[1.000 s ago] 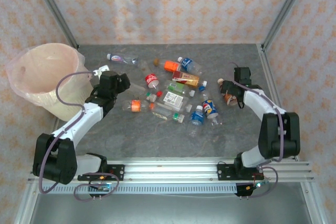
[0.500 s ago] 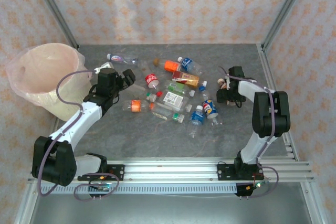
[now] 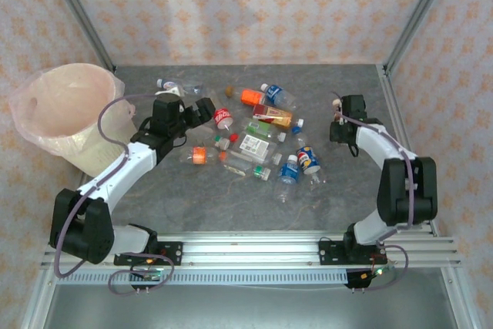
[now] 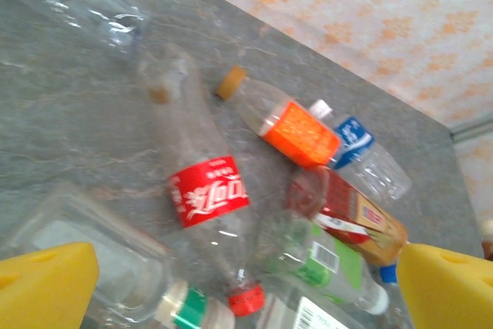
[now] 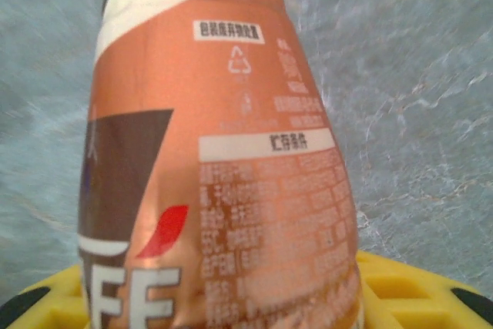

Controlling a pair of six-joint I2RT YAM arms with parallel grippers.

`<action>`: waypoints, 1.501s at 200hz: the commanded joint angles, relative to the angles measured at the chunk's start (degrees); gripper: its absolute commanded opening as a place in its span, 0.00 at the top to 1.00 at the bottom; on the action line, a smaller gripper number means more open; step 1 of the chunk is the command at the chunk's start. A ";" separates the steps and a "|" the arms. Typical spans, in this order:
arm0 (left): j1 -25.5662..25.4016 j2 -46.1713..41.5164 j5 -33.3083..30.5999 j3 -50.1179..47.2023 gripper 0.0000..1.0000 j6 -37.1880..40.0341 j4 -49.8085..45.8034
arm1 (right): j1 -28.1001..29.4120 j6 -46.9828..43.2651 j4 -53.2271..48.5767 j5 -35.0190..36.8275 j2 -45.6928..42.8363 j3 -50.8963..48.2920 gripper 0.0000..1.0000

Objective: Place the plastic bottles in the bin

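Well right of the bin [image 3: 77,152], our right gripper [image 3: 344,117] pinches a brown-labelled bottle [image 5: 223,175] (ready, we judge, to carry over). Nearer the bin, our left gripper [image 3: 198,111] hangs spread wide over the loose bottles [image 3: 258,140].

Beige bin [image 3: 86,152], grey marbled table [image 3: 231,206], orange-brown bottle [image 5: 231,190]

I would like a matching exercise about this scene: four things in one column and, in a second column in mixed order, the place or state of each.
Things:
1. bin
2. red-labelled bottle
3. left gripper
4. brown-labelled bottle

Places or states:
a. jaws wide open
b. close in front of the right wrist camera
c. upright at the far left of the table
d. lying beside an orange-labelled bottle

Pairs: 1-c, 2-d, 3-a, 4-b
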 commanded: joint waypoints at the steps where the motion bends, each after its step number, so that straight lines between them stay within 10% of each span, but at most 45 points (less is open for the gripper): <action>1: -1.70 1.27 7.15 3.74 0.00 -0.27 4.19 | 2.43 6.01 5.04 -4.54 -6.70 -0.59 0.57; 66: -8.50 10.26 24.95 16.02 0.00 -5.61 12.53 | 12.89 14.43 23.82 -34.35 -15.06 -3.77 0.56; 96: -13.23 14.16 23.09 24.32 0.00 -2.05 7.94 | 17.87 14.59 24.27 -40.90 -12.74 -1.27 0.54; 141: -14.00 19.77 9.26 33.31 0.08 -2.54 -3.07 | 22.43 14.74 26.06 -44.28 -10.59 -0.74 0.53; 225: -14.13 20.20 14.33 32.26 0.58 -3.54 -1.12 | 23.47 16.17 28.05 -42.55 -10.36 -0.59 0.48; 270: -14.00 16.53 8.84 32.61 0.90 0.15 -6.19 | 23.48 14.49 25.28 -40.04 -13.28 -0.49 0.21; 300: -13.12 11.01 1.47 32.85 0.90 5.34 -12.02 | 23.51 13.77 25.60 -33.72 -18.79 -2.40 0.01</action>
